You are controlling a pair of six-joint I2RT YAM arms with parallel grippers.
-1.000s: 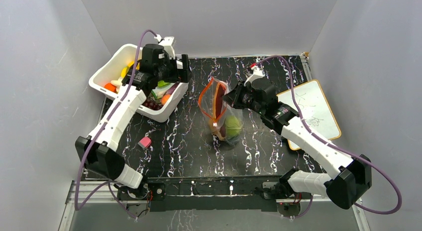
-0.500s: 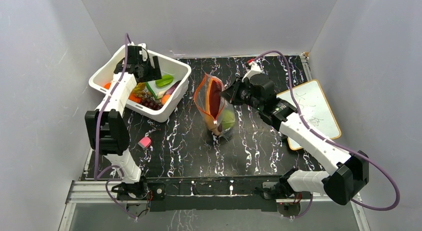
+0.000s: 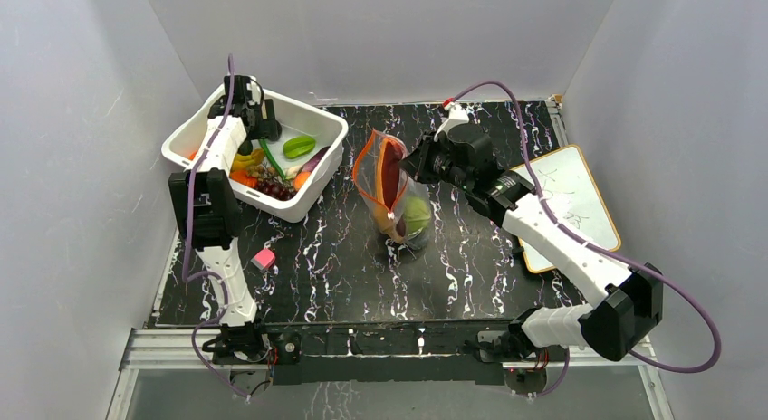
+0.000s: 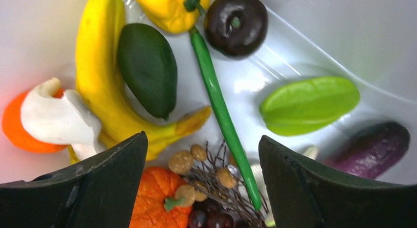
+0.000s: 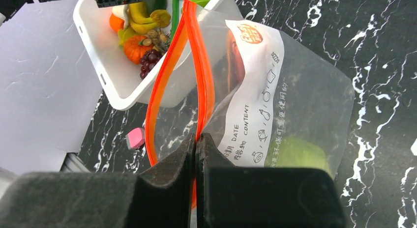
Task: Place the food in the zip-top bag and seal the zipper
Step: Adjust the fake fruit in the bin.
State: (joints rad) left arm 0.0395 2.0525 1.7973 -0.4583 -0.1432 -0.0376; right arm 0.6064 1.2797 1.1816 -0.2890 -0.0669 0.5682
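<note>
The right gripper [image 5: 196,139] was pinched tight on the zipper [image 5: 202,78], its two fingers closed flat on the orange strip of the near lip. That grip held the zip-top bag [image 5: 300,100] upright on the black marbled table [image 3: 471,266], near its middle, just right of the white bin. The mouth gaped, the two orange lips bowed apart in a long loop. Inside the clear plastic a round pale-green piece [image 5: 295,154] sat low, and a dark red-brown piece [image 5: 235,61] stood higher, half hidden behind the white printed label.

The left gripper [image 4: 201,144] hung over the white bin [image 4: 319,31] with its jaws spread wide and nothing between them. Below it the bin held the rest of the food: a banana [image 4: 98,75], a dark green avocado [image 4: 147,68], a yellow pepper [image 4: 167,9], a dark round fruit [image 4: 236,21], a long green bean [image 4: 219,110], a pale-green star fruit [image 4: 310,105], a purple eggplant [image 4: 373,149], a white mushroom [image 4: 54,120] against an orange piece [image 4: 14,129], a small pumpkin [image 4: 157,198] and a bunch of grapes [image 4: 211,219].

Further out, a small pink block [image 3: 264,259] lay on the table in front of the bin, and a whiteboard [image 3: 566,203] lay at the table's right edge.
</note>
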